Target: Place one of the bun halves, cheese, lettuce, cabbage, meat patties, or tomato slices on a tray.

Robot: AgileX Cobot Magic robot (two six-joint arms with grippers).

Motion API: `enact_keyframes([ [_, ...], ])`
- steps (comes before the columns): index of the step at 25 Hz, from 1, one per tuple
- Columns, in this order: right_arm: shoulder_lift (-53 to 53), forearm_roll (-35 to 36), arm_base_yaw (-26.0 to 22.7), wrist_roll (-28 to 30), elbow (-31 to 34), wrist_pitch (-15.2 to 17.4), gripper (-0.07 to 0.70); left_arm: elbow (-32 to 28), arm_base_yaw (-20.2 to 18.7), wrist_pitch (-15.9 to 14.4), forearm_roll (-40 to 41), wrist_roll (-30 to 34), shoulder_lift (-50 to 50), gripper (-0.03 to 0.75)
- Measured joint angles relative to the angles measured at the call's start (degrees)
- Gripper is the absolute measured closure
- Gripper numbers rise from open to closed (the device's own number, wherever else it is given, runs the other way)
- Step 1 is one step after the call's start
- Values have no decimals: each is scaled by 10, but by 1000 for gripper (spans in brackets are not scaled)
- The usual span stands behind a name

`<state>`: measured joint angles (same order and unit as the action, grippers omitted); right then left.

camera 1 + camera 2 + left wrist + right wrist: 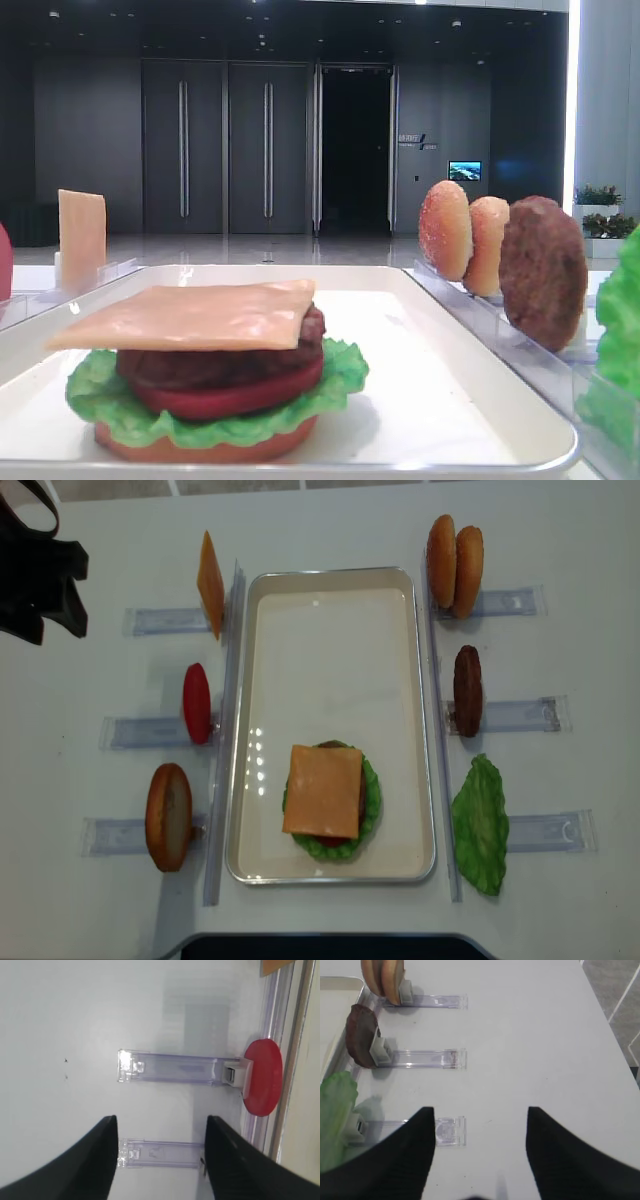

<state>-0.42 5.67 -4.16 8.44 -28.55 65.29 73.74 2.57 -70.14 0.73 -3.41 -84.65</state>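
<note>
Nearest the low front camera: a stack at the near end of the large white rectangular tray (330, 585) with rounded corners and raised rim. Bottom to top: flat orange-brown bun base (205, 447), bright green ruffled lettuce leaf (100, 390), smooth red tomato disc (225, 397), dark brown grainy meat patty (215, 362), thin square pale orange cheese slice (322, 791) lying flat on top (one corner overhangs the stack towards the tray's left rim). Far half of the tray bare.

Left of the tray, in clear plastic racks (160, 620) on the white tabletop (560, 530): a second cheese slice (210, 583) upright near the far left corner, a second red tomato disc (196, 702) on edge at mid-length, a tan bun half (168, 816) on edge at the near end.

Right of the tray: two golden-tan domed bun halves (455, 565) standing side by side, touching, at the far end; a second dark brown patty (467, 690) on edge at mid-length; a second green lettuce leaf (481, 825) at the near end.

Left gripper (161, 1120): black jaws apart, nothing between them, above bare tabletop and rack strips, beside the upright tomato disc. Right gripper (480, 1110): jaws apart, nothing held, above the tabletop right of the racks.
</note>
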Motion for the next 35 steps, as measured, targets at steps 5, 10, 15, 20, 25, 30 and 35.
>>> enact_keyframes([
  [5, 0, 0, 0, 0, 0, 0, 216, -14, 0, -1, -1, 0, 29, 291],
  [10, 0, 0, 0, 0, 0, 0, 216, -31, 0, -3, -1, 0, 76, 291],
  [15, 0, 0, 0, 0, 0, 0, 216, -47, 0, -6, -2, 0, 141, 291],
  [20, 0, 0, 0, 0, 0, 0, 216, -99, 0, -9, -2, 0, 224, 291],
  [25, 0, 0, 0, 0, 0, 0, 216, -147, 0, -11, -2, 0, 319, 291],
  [30, 0, 0, 0, 0, 0, 0, 216, -177, 0, -12, -2, 0, 397, 292],
  [35, 0, 0, 0, 0, 0, 0, 216, -213, 0, -14, -7, 0, 461, 293],
])
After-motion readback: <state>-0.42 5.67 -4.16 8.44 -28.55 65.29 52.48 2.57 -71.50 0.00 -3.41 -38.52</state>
